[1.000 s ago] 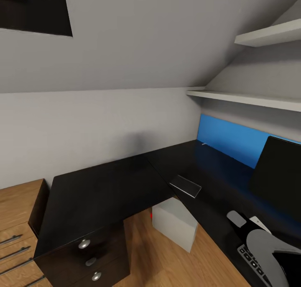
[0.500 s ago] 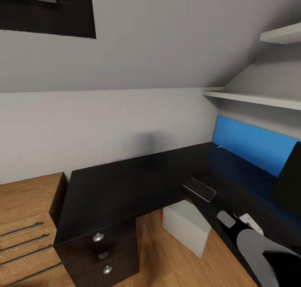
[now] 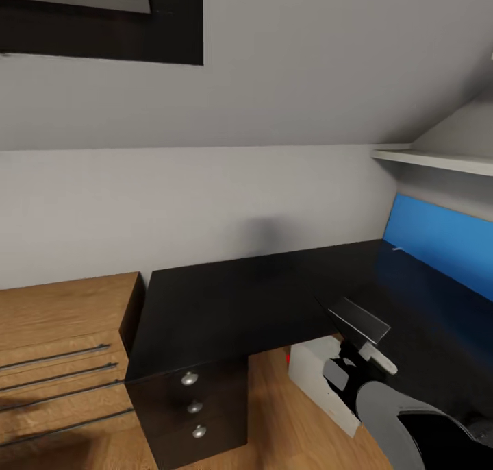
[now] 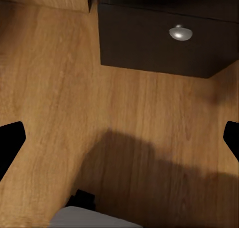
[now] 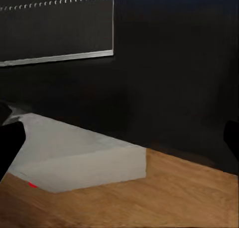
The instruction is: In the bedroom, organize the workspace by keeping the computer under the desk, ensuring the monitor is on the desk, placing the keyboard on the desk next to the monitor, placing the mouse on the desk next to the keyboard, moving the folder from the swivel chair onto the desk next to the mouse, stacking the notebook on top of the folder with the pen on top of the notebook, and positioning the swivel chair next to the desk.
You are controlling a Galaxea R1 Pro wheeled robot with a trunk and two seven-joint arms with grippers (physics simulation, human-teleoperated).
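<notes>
Item: attic workspace, robot facing the corner of the desk, a long black top whose near end rests on black drawers with round silver knobs and stands just beside a wooden chest. Computer: light grey tower with a red spot, on the plank floor beneath the desk's inner corner, so that requirement looks already met. Notebook: thin and black with a pale edge, flat on the desktop near that corner, directly above the tower; probably parked there because the folder it must sit on is not yet on the desk. Blue panel: upright along the wall behind the desk's far wing, under a white shelf; a small white sliver at its foot is too small to name. Right gripper: fingers spread wide at the picture's edges, nothing between them, hanging off the desk edge above the tower, short of the notebook. Left gripper: likewise spread wide and empty, pointing down at bare floor near the lowest drawer. Judgement: both arms are unloaded, the right one moving in on the notebook, probably for a pick
</notes>
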